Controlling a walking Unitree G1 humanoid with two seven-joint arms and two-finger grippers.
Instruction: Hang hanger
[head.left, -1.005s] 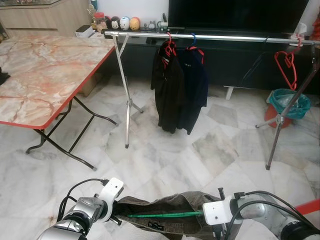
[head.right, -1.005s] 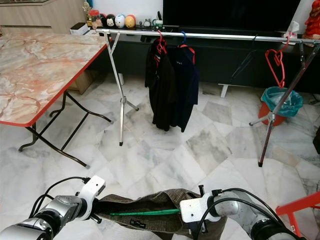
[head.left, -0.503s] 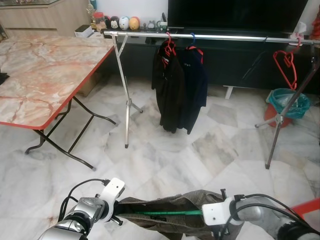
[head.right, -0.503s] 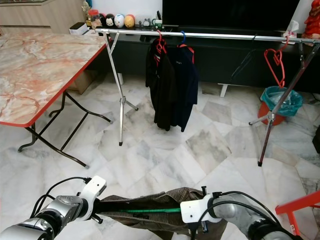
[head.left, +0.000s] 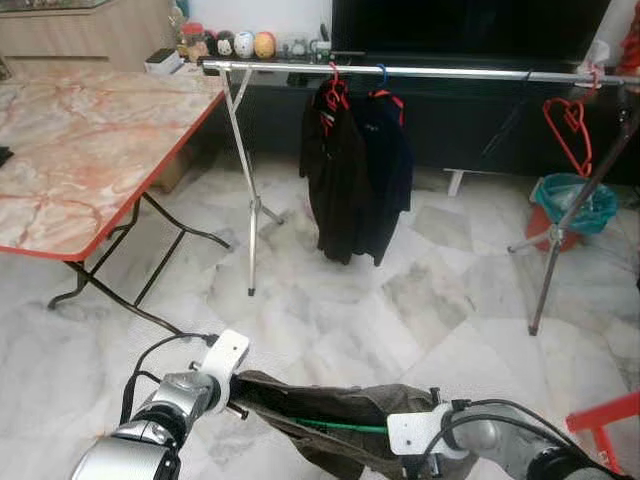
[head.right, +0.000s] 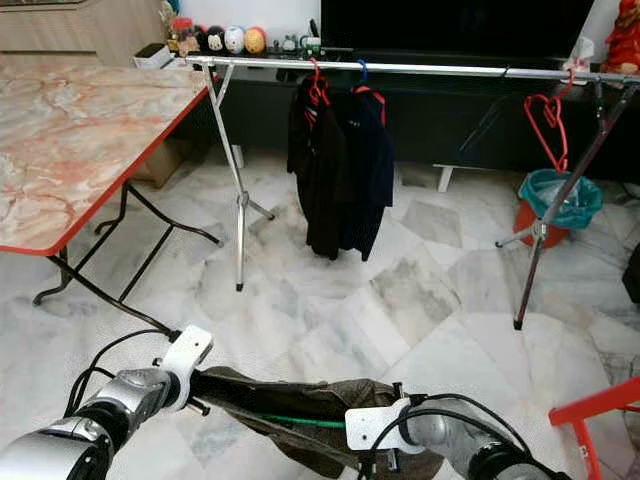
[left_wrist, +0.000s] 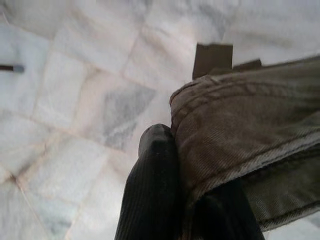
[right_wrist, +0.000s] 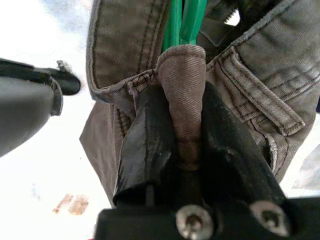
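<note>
Two grippers carry your olive-brown twill trousers (head.left: 330, 425) on a green plastic hanger (head.left: 340, 427) at the lower centre, well short of the silver clothes rail (head.left: 420, 72).

Left gripper (left_wrist: 172, 165) pinches the waistband edge, right gripper (right_wrist: 185, 125) clamps a fabric fold together with the hanger's end.

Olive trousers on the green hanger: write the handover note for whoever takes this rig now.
Left gripper: shut on one end of the olive trousers.
Right gripper: shut on a fold of the trousers and the end of the green hanger.
Things: the trousers are stretched between both grippers, low in front of the robot. The clothes rail stands ahead across the marble floor, carrying two dark garments and a red hanger.
Done: garment on hanger, lifted.
Left: approach the rail, hook the hanger over it, release.
</note>
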